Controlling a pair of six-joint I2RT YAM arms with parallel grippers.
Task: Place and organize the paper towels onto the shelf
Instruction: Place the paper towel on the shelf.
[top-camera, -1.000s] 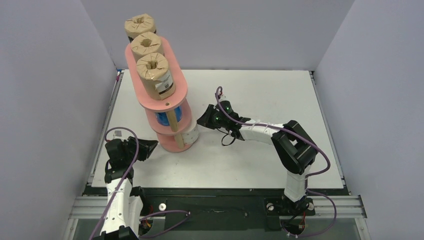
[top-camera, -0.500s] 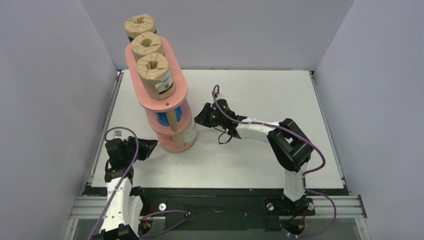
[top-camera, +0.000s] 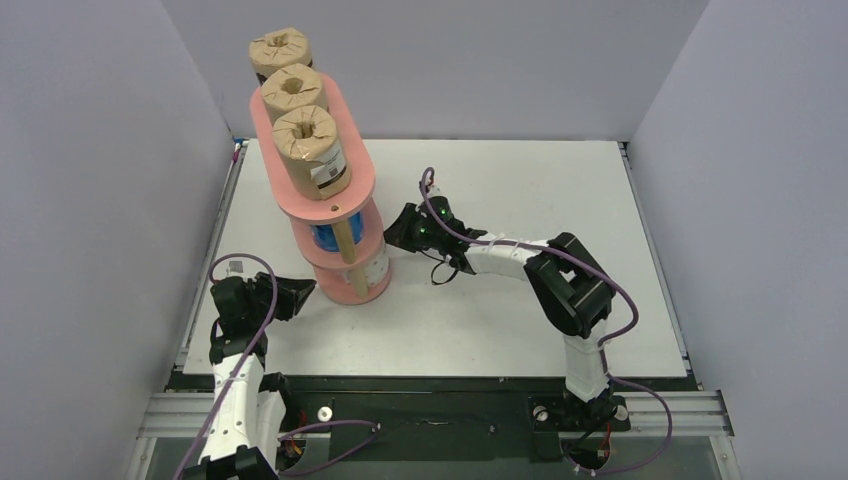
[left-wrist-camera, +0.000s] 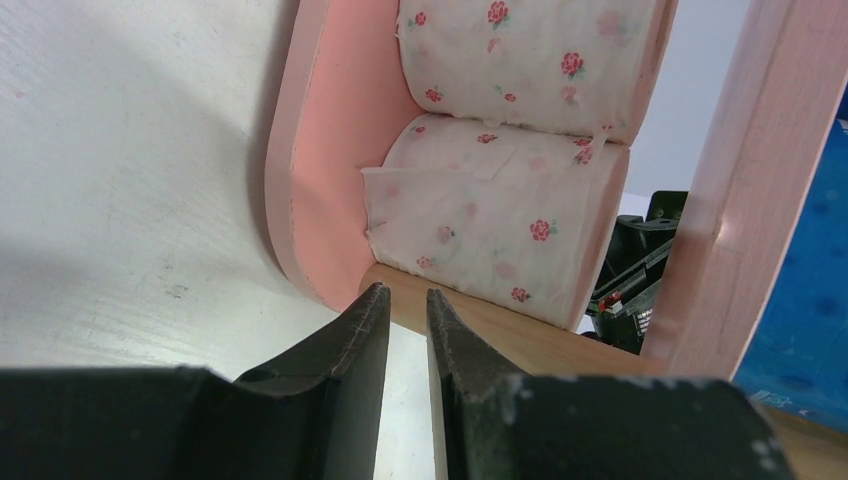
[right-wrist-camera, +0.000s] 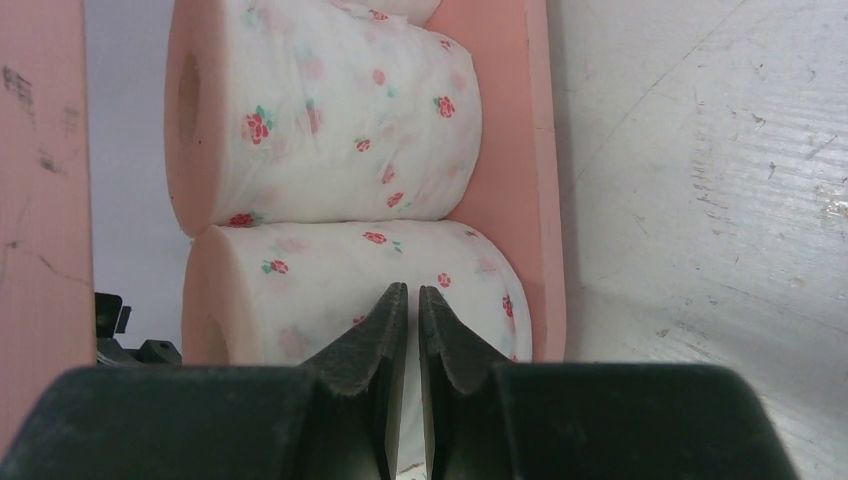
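Observation:
The pink shelf (top-camera: 312, 207) stands at the left of the table. Three brown rolls (top-camera: 294, 92) stand on its top board. A blue roll (top-camera: 325, 240) shows on the middle board; the other blue rolls are hidden. White rolls with pink dots (top-camera: 376, 265) lie on the bottom board; two show in the right wrist view (right-wrist-camera: 320, 130) and in the left wrist view (left-wrist-camera: 495, 235). My right gripper (top-camera: 392, 232) is slightly open and empty, its tips (right-wrist-camera: 412, 292) at the nearer white roll (right-wrist-camera: 300, 290). My left gripper (top-camera: 300, 297) is slightly open and empty, its tips (left-wrist-camera: 407, 300) by a wooden post (left-wrist-camera: 500, 335).
The white table (top-camera: 520, 180) is walled by grey panels on three sides. The right arm's purple cable (top-camera: 432, 190) loops above its wrist. The shelf's bottom board (right-wrist-camera: 545, 180) sits on the table between the two grippers.
My right gripper has moved left, closer to the shelf's bottom tier. The left arm and the rolls have not moved.

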